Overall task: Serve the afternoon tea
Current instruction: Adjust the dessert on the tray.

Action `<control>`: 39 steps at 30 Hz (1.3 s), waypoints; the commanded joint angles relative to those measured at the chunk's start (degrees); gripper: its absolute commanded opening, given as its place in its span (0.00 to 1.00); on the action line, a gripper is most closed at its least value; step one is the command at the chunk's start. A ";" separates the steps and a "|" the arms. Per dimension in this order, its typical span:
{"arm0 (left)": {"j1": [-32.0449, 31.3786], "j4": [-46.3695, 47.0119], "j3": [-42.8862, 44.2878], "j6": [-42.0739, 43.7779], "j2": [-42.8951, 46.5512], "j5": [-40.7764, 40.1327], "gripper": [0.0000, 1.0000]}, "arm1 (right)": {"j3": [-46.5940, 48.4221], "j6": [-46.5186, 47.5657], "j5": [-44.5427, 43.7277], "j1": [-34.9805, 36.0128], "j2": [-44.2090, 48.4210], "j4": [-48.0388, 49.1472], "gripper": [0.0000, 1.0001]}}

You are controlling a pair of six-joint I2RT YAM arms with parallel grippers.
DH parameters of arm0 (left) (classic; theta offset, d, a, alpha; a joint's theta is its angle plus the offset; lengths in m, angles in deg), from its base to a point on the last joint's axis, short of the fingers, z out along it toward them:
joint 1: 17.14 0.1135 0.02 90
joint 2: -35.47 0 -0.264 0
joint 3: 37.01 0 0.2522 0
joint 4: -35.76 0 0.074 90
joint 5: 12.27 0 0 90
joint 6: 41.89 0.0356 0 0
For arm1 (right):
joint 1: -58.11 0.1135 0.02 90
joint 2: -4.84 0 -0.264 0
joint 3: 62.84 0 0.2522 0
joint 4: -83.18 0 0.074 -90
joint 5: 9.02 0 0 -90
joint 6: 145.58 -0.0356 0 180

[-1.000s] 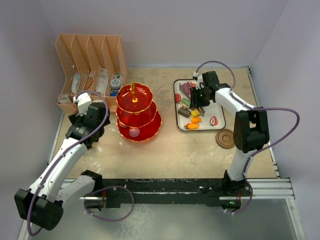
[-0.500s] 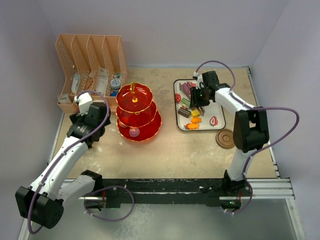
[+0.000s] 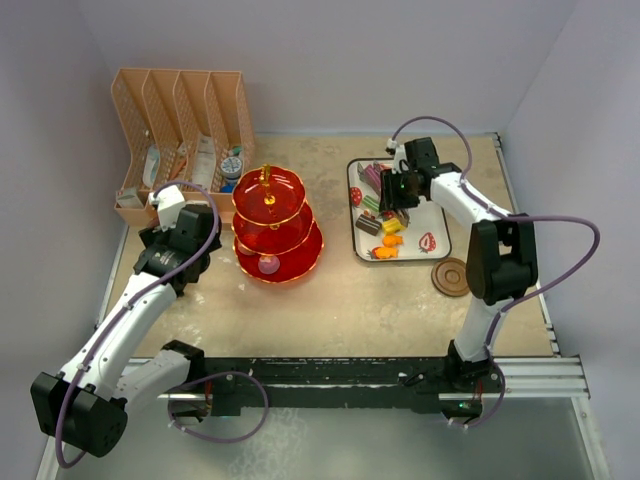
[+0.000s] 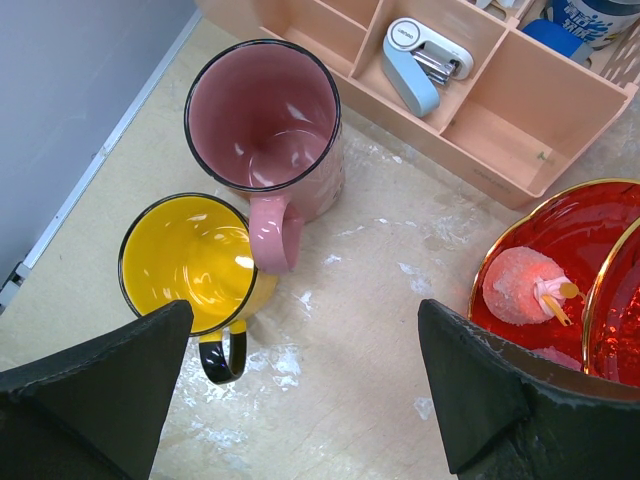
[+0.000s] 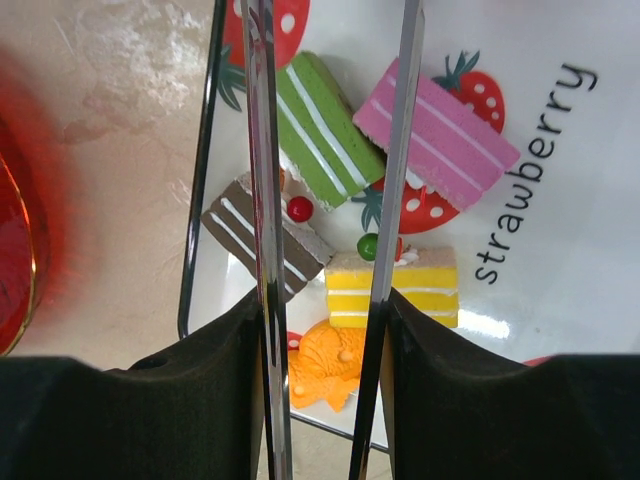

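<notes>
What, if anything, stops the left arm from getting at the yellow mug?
Probably nothing, so likely yes. Its end effector hangs open just above the yellow mug, with nothing lying over it. Only the pink mug stands close beside, which might crowd one finger.

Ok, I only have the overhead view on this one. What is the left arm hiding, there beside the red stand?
Observer: Two mugs side by side, a tall pink mug and a yellow mug, both upright and empty.
Operator: Is the left gripper on either one?
Observer: No. The left gripper is open with nothing between its fingers, short of both mugs.
Operator: And the right one, over the tray?
Observer: The right gripper is shut on metal tongs, whose arms reach out over the cakes on the tray. The tips are out of frame.
</notes>
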 commanded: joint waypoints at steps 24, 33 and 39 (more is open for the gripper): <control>-0.27 0.60 1.63 0.18 0.32 -1.16 0.91 | 4.56 1.34 -1.30 0.05 -1.92 -2.23 0.39; -0.22 0.60 1.61 0.15 0.71 -0.88 0.91 | -1.87 -2.59 2.78 0.10 4.74 1.40 0.26; -0.19 0.60 1.52 0.00 0.90 -0.53 0.91 | -6.56 -5.12 9.45 -0.96 8.63 2.91 0.26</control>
